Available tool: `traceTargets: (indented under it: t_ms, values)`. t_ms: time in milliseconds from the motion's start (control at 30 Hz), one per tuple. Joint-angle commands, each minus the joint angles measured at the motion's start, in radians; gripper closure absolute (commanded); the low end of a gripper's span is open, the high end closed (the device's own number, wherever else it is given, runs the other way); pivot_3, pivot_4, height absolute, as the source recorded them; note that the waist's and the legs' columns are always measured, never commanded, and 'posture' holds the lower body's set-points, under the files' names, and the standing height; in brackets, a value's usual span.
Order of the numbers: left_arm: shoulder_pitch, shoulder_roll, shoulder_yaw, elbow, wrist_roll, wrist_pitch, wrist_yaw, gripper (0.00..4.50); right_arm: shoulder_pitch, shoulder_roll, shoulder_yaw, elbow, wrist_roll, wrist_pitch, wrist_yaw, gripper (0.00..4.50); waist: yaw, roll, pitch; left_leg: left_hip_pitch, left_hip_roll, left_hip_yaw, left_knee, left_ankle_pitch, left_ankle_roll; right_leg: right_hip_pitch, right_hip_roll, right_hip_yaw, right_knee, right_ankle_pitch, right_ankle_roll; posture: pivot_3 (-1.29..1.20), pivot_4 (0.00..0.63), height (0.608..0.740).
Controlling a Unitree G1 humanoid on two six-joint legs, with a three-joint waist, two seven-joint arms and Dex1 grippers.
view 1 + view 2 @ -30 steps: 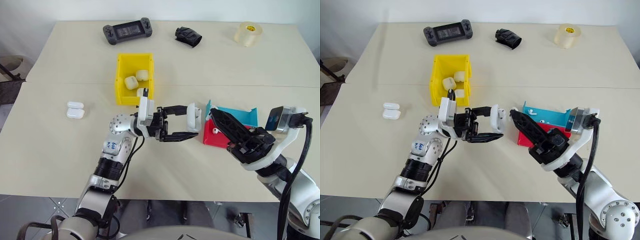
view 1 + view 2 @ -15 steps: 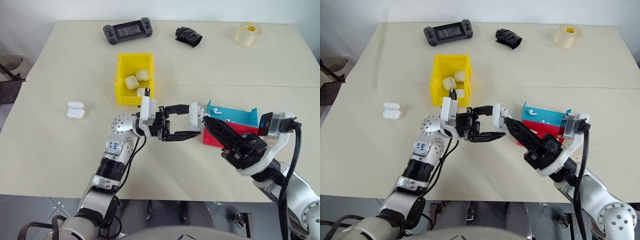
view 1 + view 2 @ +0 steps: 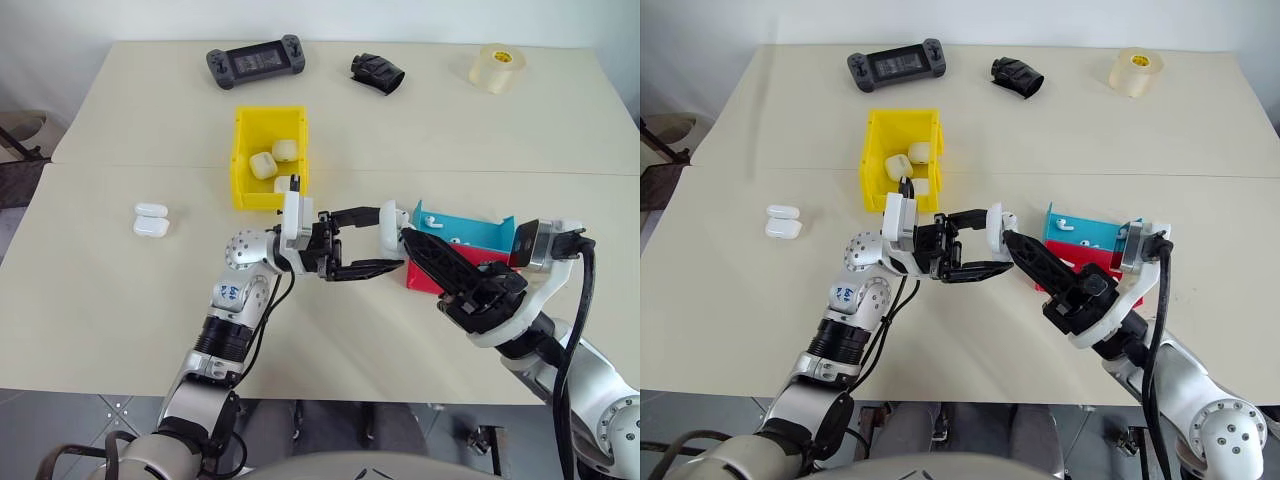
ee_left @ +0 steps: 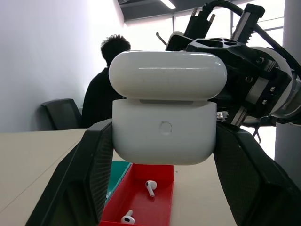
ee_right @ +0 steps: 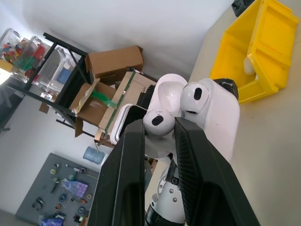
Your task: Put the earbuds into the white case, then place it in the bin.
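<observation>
Right gripper (image 5: 157, 129) pinches an earbud (image 5: 159, 121) at the open white case (image 4: 164, 132), which the left gripper (image 3: 375, 243) grasps.

Case is held above the surface (image 3: 120, 300) mid-scene, lid flipped up; a second earbud (image 5: 195, 96) looks seated in it, hard to be sure. Just right: red tray (image 4: 155, 207) with two loose earbuds, teal tray (image 3: 470, 228) behind it. Yellow bin (image 3: 243, 160) further back-left holds closed cases. One more case lies far left.
</observation>
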Motion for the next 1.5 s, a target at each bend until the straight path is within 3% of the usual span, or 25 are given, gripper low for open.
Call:
traceTargets:
  t_ms: [33, 567, 967, 1200, 1367, 1500]
  values:
    - [-0.021, -0.023, 0.031, -0.021, -0.035, -0.017, 0.019, 1.71, 0.034, -0.042, -0.028, 0.0, 0.017, -0.009, -0.017, 3.97, 0.0, 0.0, 0.0, 0.0, 0.0, 0.0, 0.0, 0.0, 0.0, 0.0, 0.0, 0.0, 0.0, 0.0, 0.0, 0.0, 0.15, 0.74]
    - [-0.015, -0.03, 0.039, -0.03, -0.04, -0.02, 0.015, 1.71, 0.006, -0.09, -0.016, 0.037, 0.017, 0.008, 0.044, 3.97, 0.0, 0.0, 0.0, 0.0, 0.0, 0.0, 0.0, 0.0, 0.0, 0.0, 0.0, -0.001, -0.001, 0.0, 0.0, 0.0, 0.15, 0.74]
    - [0.007, -0.02, 0.023, -0.055, -0.049, -0.001, -0.034, 1.71, -0.019, -0.106, -0.012, 0.054, 0.017, 0.022, 0.032, 0.06, 0.001, -0.001, 0.0, -0.001, 0.0, 0.0, 0.0, 0.0, 0.0, 0.001, 0.0, -0.001, -0.002, 0.0, 0.0, 0.0, 0.15, 0.74]
    - [0.0, -0.015, 0.034, -0.024, -0.012, -0.04, -0.004, 1.71, -0.011, -0.128, -0.034, 0.073, -0.004, 0.023, 0.023, 0.02, 0.001, -0.001, 0.0, -0.001, 0.0, 0.0, 0.0, 0.0, 0.0, 0.001, 0.0, -0.001, -0.002, 0.0, 0.0, 0.0, 0.15, 0.74]
    - [0.045, 0.014, 0.04, -0.074, -0.065, 0.008, -0.03, 1.71, 0.021, -0.173, -0.149, 0.093, -0.131, 0.041, 0.165, 0.02, 0.001, -0.001, 0.0, -0.001, 0.0, 0.0, 0.0, 0.0, 0.0, 0.001, 0.0, -0.001, -0.003, 0.0, 0.0, 0.0, 0.15, 0.74]
    - [0.092, 0.047, 0.038, -0.121, -0.09, 0.035, -0.063, 1.71, 0.101, -0.263, -0.266, 0.102, -0.313, 0.086, 0.364, 0.02, 0.003, -0.001, 0.0, -0.001, 0.0, 0.0, -0.001, 0.0, 0.0, 0.001, 0.0, -0.002, -0.003, 0.0, 0.0, 0.0, 0.15, 0.74]
